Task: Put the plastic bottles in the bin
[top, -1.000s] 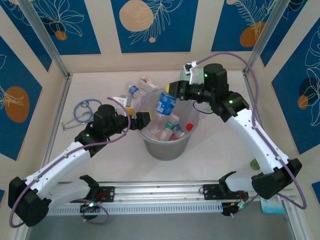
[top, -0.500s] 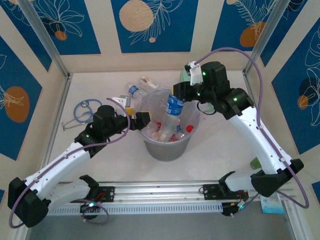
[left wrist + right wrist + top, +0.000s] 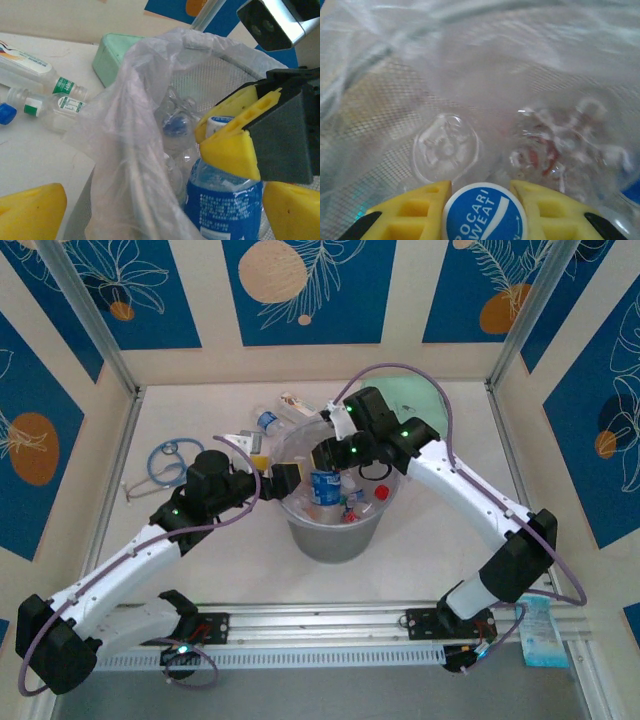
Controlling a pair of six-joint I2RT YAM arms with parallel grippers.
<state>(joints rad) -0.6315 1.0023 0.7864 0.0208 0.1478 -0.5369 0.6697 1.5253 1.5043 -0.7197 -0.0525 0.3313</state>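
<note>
The grey bin (image 3: 332, 536), lined with a clear bag (image 3: 131, 150), stands mid-table and holds several plastic bottles (image 3: 362, 496). My right gripper (image 3: 326, 456) reaches in over the rim from above, shut on the neck of a blue-labelled bottle (image 3: 325, 487) that hangs upright inside the bin. In the right wrist view its blue cap (image 3: 484, 214) sits between the yellow fingers (image 3: 415, 210), above a clear bottle base (image 3: 445, 147) and a red-labelled bottle (image 3: 545, 150). My left gripper (image 3: 281, 481) stands open at the bin's left rim, empty, looking at the held bottle (image 3: 225, 200).
Two more bottles (image 3: 268, 422) (image 3: 295, 402) lie on the table behind the bin, seen also as green-labelled bottles (image 3: 50, 75) in the left wrist view. A mint-green pouch (image 3: 412, 396) lies back right, and a blue looped tube (image 3: 165, 460) lies to the left.
My right arm has swung left and down, turning the blue-labelled bottle upright and lowering it into the bin. The left arm has stayed still.
</note>
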